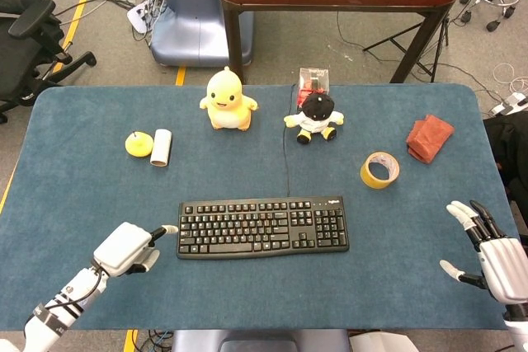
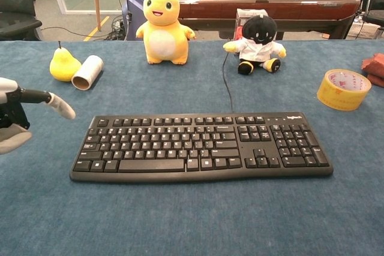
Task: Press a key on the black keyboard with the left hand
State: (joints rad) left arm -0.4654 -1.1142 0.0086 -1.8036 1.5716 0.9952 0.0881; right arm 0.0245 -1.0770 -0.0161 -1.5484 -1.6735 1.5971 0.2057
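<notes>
The black keyboard point(image 1: 262, 227) sits mid-worktop, and the left hand point(image 1: 125, 248) hovers just off its left end with one finger poked out and the rest curled in, holding nothing, looks set up to jab a key, while the right hand point(image 1: 495, 257) idles with fingers spread.

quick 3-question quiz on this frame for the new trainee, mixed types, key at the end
1. True or false: the left hand is already touching the black keyboard.
2. What lies nearest the yellow pear? A) tape roll B) white cylinder C) red cloth
3. Fill in: the right hand holds ____.

Key:
1. False; one of its fingers points toward the keyboard's left end, short of the keys.
2. B, the white cylinder.
3. Nothing; its fingers are spread.
</notes>
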